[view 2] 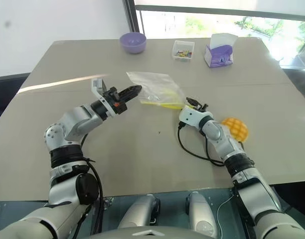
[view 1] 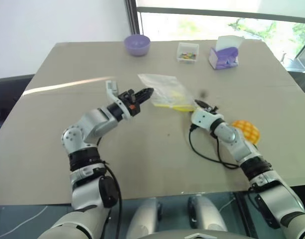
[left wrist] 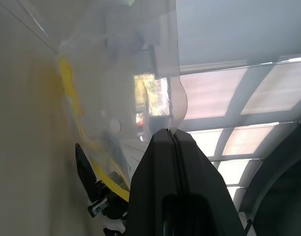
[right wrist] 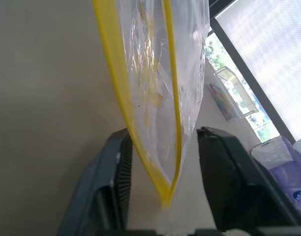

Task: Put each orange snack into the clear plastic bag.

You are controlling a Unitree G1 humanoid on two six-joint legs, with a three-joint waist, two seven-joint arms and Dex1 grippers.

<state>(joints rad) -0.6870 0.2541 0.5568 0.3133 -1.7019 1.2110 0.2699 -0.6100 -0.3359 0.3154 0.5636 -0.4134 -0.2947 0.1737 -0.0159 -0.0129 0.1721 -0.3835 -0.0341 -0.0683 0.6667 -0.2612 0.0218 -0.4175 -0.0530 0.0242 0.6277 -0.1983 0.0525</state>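
A tan table (view 1: 142, 164) seen from above the robot's two arms. Near the middle lies the clear bag (view 1: 165, 89), crinkly, with a yellow seal strip along its near edge. The left gripper (view 1: 145, 93) reaches in level from the left and is clamped tight on the bag's left edge, its two black fingers pressed together over the film; this hold seems meant to steady the bag and keep one side of the mouth lifted. The right gripper (view 1: 205, 105) is at the bag's near right corner. From its wrist camera the fingers (right wrist: 116, 182) stand apart on either side of the yellow strip, which hangs between them untouched, so the jaws look part-way open, poised to pinch the other lip and pull the mouth wide. The orange bun (view 1: 246, 131) sits on the table just beside the right forearm, outside the bag and not held. At the far edge are a purple bowl (view 1: 137, 44), a small candy tray (view 1: 187, 52) and a tissue box (view 1: 224, 52).
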